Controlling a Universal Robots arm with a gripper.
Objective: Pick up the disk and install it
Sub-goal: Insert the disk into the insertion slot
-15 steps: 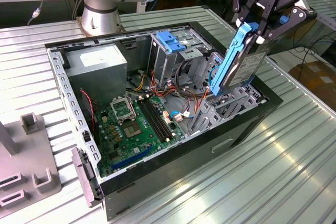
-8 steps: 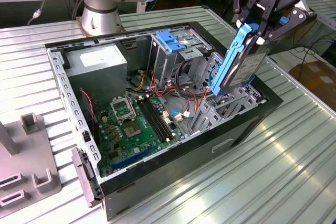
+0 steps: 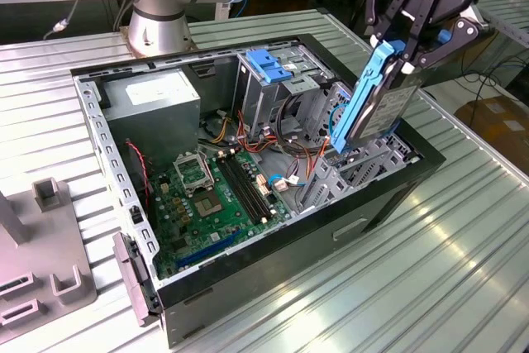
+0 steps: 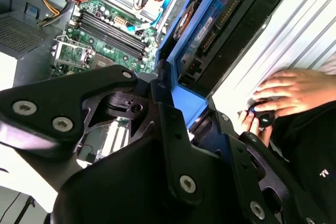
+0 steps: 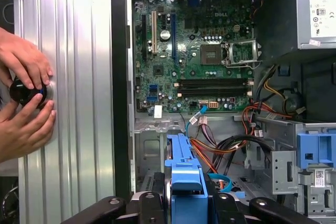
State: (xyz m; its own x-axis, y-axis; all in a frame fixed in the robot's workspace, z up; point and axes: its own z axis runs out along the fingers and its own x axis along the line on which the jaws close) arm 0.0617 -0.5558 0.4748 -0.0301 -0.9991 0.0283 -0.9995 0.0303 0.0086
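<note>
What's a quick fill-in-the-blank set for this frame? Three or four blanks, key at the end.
1. The tool is shut on the disk, gripping its ____ carrier rail.
2. The disk hangs tilted over the open computer case at the exterior view's ____ end.
3. The motherboard inside the case is ____.
4. In the first wrist view, a person's hands touch a small ____ knob.
Missing words: blue; right; green; black.

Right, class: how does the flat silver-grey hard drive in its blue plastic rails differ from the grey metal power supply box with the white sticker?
Pose: the hard drive hangs steeply tilted in the gripper; the power supply box sits level inside the black computer case. Shape: the hard drive is a thin slab, the power supply box bulkier. Both are grey metal.
</note>
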